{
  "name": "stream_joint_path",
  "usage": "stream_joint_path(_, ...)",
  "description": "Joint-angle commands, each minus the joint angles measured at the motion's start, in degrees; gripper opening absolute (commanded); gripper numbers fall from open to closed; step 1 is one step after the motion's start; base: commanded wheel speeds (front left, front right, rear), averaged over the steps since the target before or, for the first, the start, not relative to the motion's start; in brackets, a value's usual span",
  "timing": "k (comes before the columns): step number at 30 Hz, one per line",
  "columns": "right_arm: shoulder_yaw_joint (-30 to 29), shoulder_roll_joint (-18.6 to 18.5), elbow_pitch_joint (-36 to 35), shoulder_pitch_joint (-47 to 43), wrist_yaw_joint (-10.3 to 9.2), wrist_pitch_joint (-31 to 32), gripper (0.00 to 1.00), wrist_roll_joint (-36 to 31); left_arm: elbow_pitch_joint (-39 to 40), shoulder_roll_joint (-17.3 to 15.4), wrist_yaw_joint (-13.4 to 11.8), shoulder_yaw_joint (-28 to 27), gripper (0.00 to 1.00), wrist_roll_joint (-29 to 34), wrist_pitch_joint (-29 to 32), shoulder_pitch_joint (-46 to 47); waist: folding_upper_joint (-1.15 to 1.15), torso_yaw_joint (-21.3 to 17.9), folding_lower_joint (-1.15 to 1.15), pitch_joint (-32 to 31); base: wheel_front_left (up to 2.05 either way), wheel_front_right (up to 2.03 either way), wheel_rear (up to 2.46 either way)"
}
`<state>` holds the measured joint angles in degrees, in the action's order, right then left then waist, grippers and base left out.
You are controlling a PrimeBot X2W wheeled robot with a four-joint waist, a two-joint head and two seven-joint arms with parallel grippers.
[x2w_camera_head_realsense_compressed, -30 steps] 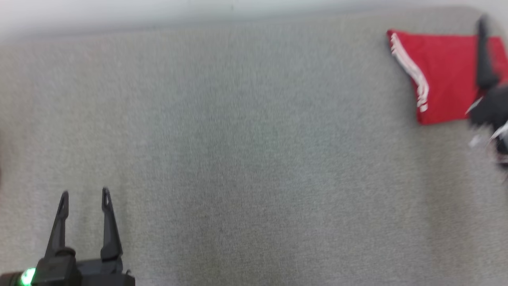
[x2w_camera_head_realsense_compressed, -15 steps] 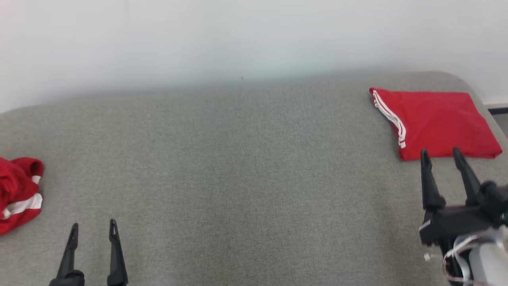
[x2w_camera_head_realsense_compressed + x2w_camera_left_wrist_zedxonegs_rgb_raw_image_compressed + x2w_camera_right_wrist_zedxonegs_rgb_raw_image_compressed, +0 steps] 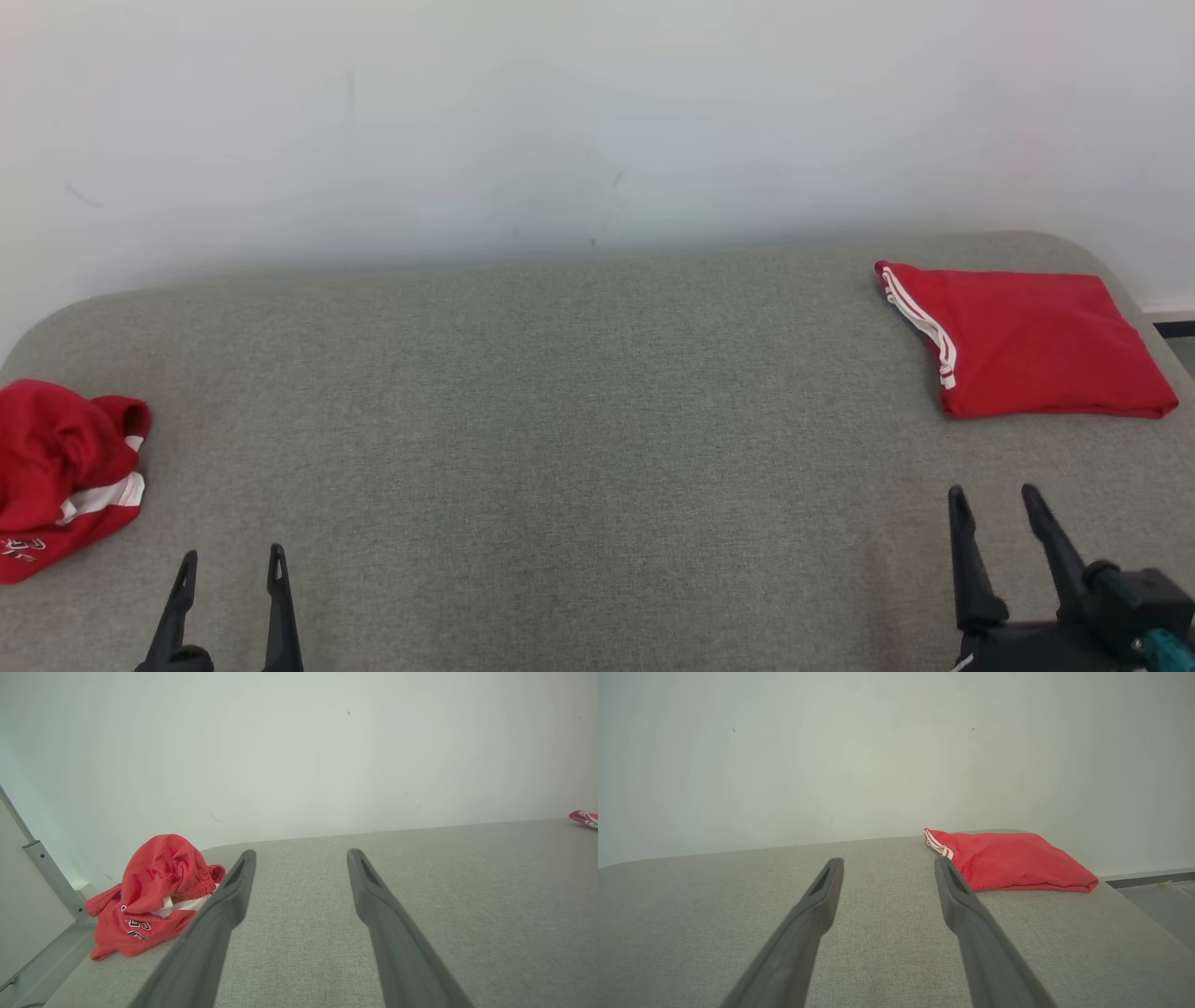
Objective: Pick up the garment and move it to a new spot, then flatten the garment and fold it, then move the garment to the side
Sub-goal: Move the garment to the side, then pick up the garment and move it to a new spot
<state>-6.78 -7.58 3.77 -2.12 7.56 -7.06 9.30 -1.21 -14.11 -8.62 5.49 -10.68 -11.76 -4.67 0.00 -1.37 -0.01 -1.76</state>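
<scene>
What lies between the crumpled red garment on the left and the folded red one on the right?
Nothing: the grey surface from the crumpled garment to the folded garment is bare, as the head view shows.

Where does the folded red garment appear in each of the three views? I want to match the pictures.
Head view: folded red garment at upper right, on the grey surface.
Left wrist view: a red sliver at the right edge.
Right wrist view: right of centre, near the surface's far edge.
Shared landmark: the white wall behind the grey surface.
</scene>
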Motion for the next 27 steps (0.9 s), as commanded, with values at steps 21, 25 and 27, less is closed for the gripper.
stream_joint_path(21,2.9,3.1,-0.6,-5.5,-0.13,2.2,1.0,-2.8,0.3,-1.6,0.8,1.8,1.0,-1.3,5.1,-1.4,0.0,2.2,0.01,-2.2,0.0,0.0,0.0)
stream_joint_path(25,2.9,2.8,-1.1,-5.3,-0.13,2.9,1.0,-2.9,0.4,-1.7,0.6,2.1,1.0,-1.5,5.7,-1.3,0.0,2.5,0.01,-2.2,0.0,0.0,0.0)
stream_joint_path(27,3.0,2.9,-1.5,-5.2,-0.13,3.2,1.0,-2.8,0.5,-1.8,0.5,2.1,1.0,-1.4,6.0,-1.2,0.0,2.6,0.01,-2.2,0.0,0.0,0.0)
